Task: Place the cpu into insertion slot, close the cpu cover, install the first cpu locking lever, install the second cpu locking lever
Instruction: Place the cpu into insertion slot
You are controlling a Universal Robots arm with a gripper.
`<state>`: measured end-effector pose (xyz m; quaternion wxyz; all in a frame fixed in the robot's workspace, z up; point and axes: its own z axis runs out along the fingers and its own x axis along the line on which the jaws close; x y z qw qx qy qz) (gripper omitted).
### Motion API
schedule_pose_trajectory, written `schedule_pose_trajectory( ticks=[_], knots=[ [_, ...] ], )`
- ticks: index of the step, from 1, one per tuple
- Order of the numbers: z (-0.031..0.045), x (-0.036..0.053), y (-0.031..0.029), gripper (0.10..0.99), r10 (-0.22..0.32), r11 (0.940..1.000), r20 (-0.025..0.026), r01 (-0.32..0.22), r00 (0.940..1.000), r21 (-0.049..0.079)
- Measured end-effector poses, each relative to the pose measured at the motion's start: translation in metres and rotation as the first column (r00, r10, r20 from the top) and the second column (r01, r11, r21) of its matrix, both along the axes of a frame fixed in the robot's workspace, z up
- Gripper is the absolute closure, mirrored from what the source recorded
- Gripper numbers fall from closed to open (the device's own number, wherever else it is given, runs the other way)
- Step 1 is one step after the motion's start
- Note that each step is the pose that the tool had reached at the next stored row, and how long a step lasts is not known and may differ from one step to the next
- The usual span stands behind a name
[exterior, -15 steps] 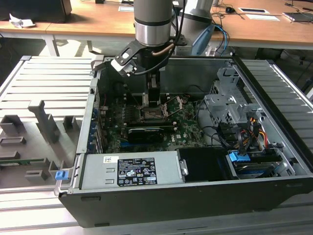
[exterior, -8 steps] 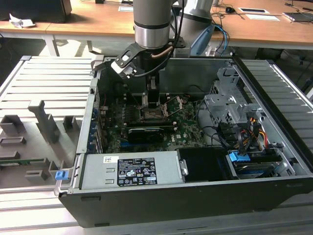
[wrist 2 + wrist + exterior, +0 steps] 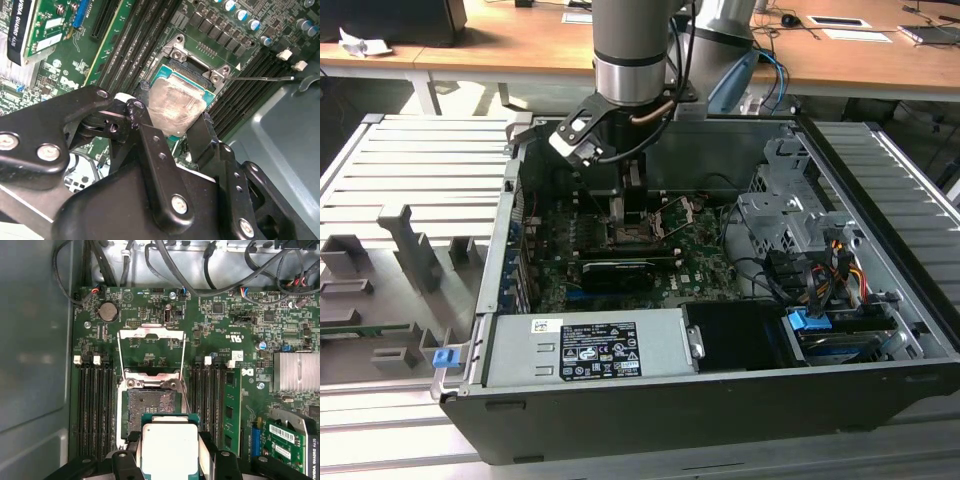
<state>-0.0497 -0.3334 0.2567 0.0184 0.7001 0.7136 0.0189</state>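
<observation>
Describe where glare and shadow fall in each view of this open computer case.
First wrist view: the cpu face glares almost white, the insertion slot centre is dark. Second wrist view: streaky highlights on the cpu, the black gripper holding it dark in the foreground. Exterior view: the motherboard sits dim inside the case, the ribbed table beside it brightly lit.

Inside the open black metal computer case (image 3: 720, 405) before me.
I look onto a green circuit board (image 3: 225, 325) carrying a round silver coin battery (image 3: 107, 311), rows of long black memory slots (image 3: 95, 405) and a ribbed silver heat sink (image 3: 296, 371), with black cables (image 3: 95, 260) beyond its edge. In the exterior view a grey power supply box (image 3: 590, 350) with a white label lies along the near wall, a silver drive cage (image 3: 795, 215) sits toward that view's right, and the case stands on a grey ribbed metal surface (image 3: 420, 170).
</observation>
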Motion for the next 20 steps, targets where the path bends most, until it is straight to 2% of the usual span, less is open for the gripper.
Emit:
schedule_pose_trajectory(
  ticks=[10,16,17,19,20],
  knots=[
    [-0.0039,0.0033,0.0,0.545,0.0,1.0,0.0001,0.0,1.0,0.0],
    [-0.0091,0.0059,0.0015,0.545,0.0,1.0,0.0,0.0,1.0,0.0],
    [-0.0117,0.0069,0.0025,0.545,0.002,1.0,0.0,-0.002,1.0,0.0],
    [-0.0288,0.0083,0.0069,0.545,0.016,0.9999,-0.0001,-0.016,0.9999,0.0],
    [-0.0326,0.0085,0.0089,0.545,0.016,0.9999,0.0,-0.016,0.9999,0.0]
  ],
)
